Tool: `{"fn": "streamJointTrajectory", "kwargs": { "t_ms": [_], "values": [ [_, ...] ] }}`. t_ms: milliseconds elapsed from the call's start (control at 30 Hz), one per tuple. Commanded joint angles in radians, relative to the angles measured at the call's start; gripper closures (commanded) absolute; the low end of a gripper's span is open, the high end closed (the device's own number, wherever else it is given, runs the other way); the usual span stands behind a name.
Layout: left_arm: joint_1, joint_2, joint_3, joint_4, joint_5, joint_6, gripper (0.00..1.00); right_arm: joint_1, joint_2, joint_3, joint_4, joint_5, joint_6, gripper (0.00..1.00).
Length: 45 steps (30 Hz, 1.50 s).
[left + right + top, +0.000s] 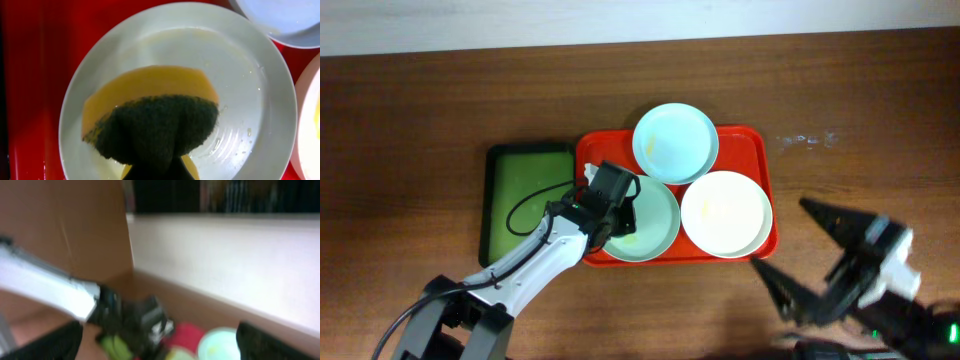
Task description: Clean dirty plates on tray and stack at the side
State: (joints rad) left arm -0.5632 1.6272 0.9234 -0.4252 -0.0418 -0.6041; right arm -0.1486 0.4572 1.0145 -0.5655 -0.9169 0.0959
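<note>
The red tray [760,150] holds three plates: pale blue [675,143] at the back, pale green [658,228] front left, cream-white [725,213] front right. My left gripper [618,212] is over the green plate and shut on a yellow sponge [150,87], its dark green scrub face up and its yellow side on the wet green plate [240,75]. The left wrist view also shows the tray [35,75], the blue plate [280,20] and the cream plate's edge [307,120]. My right gripper [802,252] is open and empty, above the table right of the tray.
A smaller green tray with a black rim [525,195] lies left of the red tray. The right wrist view is blurred; it shows my open fingers [157,347], the left arm [50,292] and the blue plate [220,342].
</note>
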Motion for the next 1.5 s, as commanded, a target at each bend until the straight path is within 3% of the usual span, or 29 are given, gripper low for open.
{"fn": "streamJointTrajectory", "kwargs": {
  "t_ms": [0,167,200,233,300,333,367,500,567,600,633,767,800,1033,1100,1200,1267,1467],
  "values": [
    [0.003,-0.005,-0.001,-0.003,0.000,-0.009,1.00,-0.022,0.351,0.191,-0.224,0.009,-0.066,0.02],
    [0.003,-0.005,-0.001,-0.002,0.000,-0.010,1.00,-0.021,0.708,0.243,-0.239,-0.306,-0.024,0.02],
    [0.003,-0.005,-0.001,-0.002,0.000,-0.010,1.00,-0.019,0.744,0.248,-0.245,-0.213,0.001,0.02],
    [0.003,-0.005,-0.001,-0.003,0.000,-0.010,1.00,0.017,0.743,0.257,-0.289,0.153,0.067,0.02],
    [0.003,-0.005,-0.001,-0.002,0.001,-0.010,1.00,0.149,0.770,0.301,-0.463,0.687,0.081,0.02],
    [0.003,-0.005,-0.001,-0.002,0.001,-0.010,1.00,0.216,0.800,0.312,-0.536,0.810,0.082,0.02],
    [0.003,-0.005,-0.001,-0.002,0.001,-0.010,1.00,0.292,0.850,0.312,-0.583,0.880,0.105,0.02],
    [0.003,-0.005,-0.001,-0.003,0.001,-0.010,1.00,0.400,1.110,0.312,-0.446,0.631,0.098,0.01],
    [0.003,-0.005,-0.001,-0.010,0.000,-0.010,1.00,0.444,1.236,0.312,-0.375,0.628,0.092,0.61],
    [0.003,-0.005,-0.001,-0.011,0.001,-0.010,1.00,0.472,1.303,0.312,-0.328,0.628,0.092,0.83],
    [0.003,-0.005,-0.001,-0.011,0.000,-0.010,1.00,0.491,1.345,0.312,-0.293,0.628,0.089,0.85],
    [0.003,-0.005,-0.001,-0.011,0.001,-0.010,1.00,0.544,1.473,0.312,-0.143,0.629,0.027,0.84],
    [0.003,-0.005,-0.001,-0.011,0.001,-0.010,1.00,0.544,1.480,0.312,-0.125,0.629,0.011,0.79],
    [0.003,-0.005,-0.001,-0.016,0.000,-0.010,1.00,0.549,1.553,0.310,-0.111,0.643,-0.040,0.77],
    [0.003,-0.005,-0.001,-0.014,0.001,-0.010,1.00,0.549,1.555,0.309,-0.131,0.644,-0.040,0.81],
    [0.003,-0.005,-0.001,0.001,0.013,-0.019,1.00,0.547,1.565,0.307,-0.163,0.681,-0.036,0.96],
    [0.003,-0.003,-0.001,0.006,0.011,-0.106,1.00,0.548,1.565,0.307,-0.175,0.681,-0.036,0.96],
    [0.000,0.116,-0.001,0.126,0.108,-0.174,1.00,0.548,1.565,0.307,-0.179,0.681,-0.036,0.96]
  ]
}}
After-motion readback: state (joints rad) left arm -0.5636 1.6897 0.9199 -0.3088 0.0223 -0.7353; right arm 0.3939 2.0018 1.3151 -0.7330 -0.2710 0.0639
